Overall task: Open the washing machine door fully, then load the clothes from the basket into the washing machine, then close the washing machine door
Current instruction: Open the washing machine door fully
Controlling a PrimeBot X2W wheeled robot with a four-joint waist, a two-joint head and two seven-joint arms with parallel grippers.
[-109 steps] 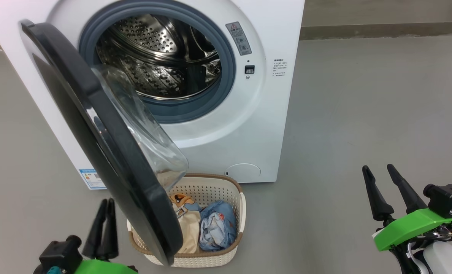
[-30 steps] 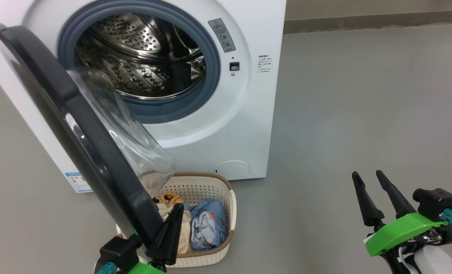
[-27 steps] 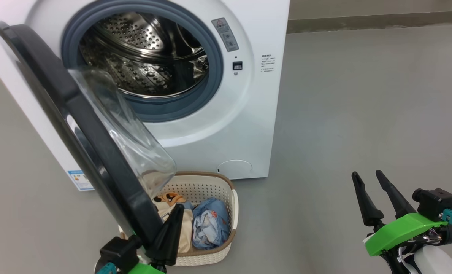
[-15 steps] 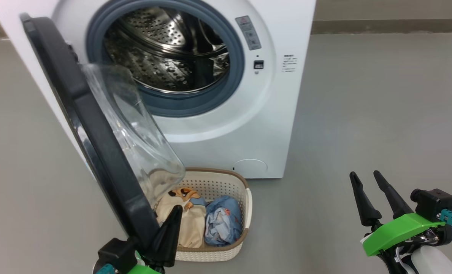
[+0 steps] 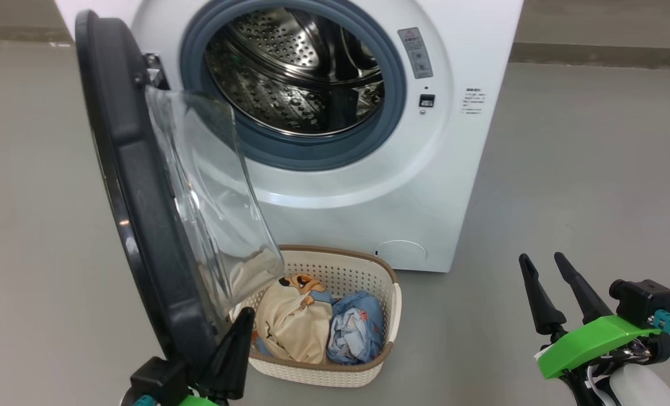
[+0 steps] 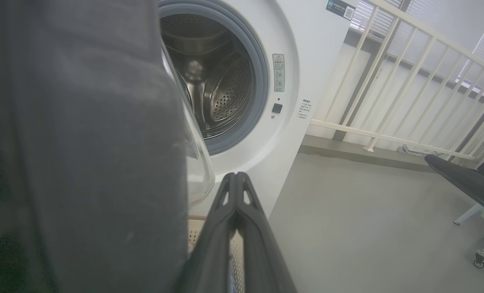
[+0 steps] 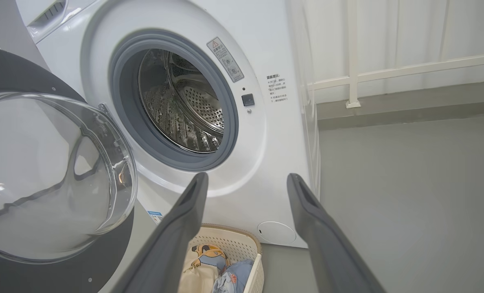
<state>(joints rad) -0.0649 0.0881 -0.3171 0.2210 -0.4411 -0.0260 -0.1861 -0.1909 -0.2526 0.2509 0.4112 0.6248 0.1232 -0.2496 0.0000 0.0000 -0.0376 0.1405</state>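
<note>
1. Left gripper (image 5: 246,316), pinched shut and empty, sits against the washing machine door's (image 5: 137,197) lower rim, likely to push it wider.
2. Right gripper (image 5: 541,260) gapes empty, well right of the door.
3. Clothes (image 5: 312,330) lie in the basket (image 5: 391,316) beside the door.

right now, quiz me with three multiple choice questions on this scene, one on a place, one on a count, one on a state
1. Where is the basket? A on the floor before the washing machine; B inside it; C on top of it.
2. How many clothes lie in the basket? A four; B two; C none.
3. How is the left gripper? A wide open; B shut on a garment; C shut, empty.
A: it stands on the grey floor. B: one is cream, one blue. C: closed tight, nothing between.
</note>
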